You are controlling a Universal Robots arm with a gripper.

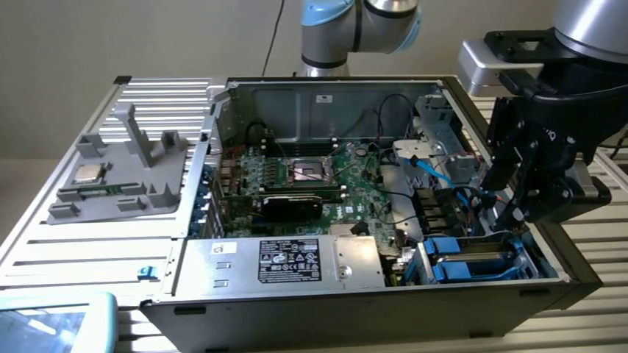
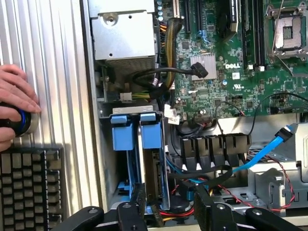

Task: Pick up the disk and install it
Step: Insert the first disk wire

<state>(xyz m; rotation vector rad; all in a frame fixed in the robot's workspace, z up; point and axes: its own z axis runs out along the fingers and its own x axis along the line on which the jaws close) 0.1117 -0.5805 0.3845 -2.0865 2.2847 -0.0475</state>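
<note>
Starting at the exterior view's left: a grey plastic fixture (image 1: pixel 118 173) sits on the slatted table (image 1: pixel 59 246), with a small square processor chip (image 1: pixel 90 174) lying in it. Next over is the open PC case (image 1: pixel 324 312), lying on its side. The grey power supply box (image 1: pixel 284 261) with the black label is along the near edge, and the green motherboard (image 1: pixel 324 184) with its bare CPU socket (image 1: pixel 312 170) is behind it.

Further to the right is the drive bay, and that's where the disk (image 1: pixel 466 268) is. Its bright blue frame is standing down in the bay slot next to the power supply. In the wrist view there are two blue end tabs side by side (image 2: pixel 126 137), so honestly it could be two carriers, the angle's not great. A blue data cable (image 2: pixel 269 149) snakes over the black connectors nearby.

At the far right the gripper (image 1: pixel 515 209) hangs over that bay corner of the case, above the disk and apart from it. Its fingers (image 2: pixel 130 214) are spread wide with nothing between them.

The wrist view also catches a person's hand (image 2: pixel 14 103) resting on a round knob with a blue ring (image 2: pixel 21 122), right by a black keyboard (image 2: pixel 29 187) on the table outside the case.
</note>
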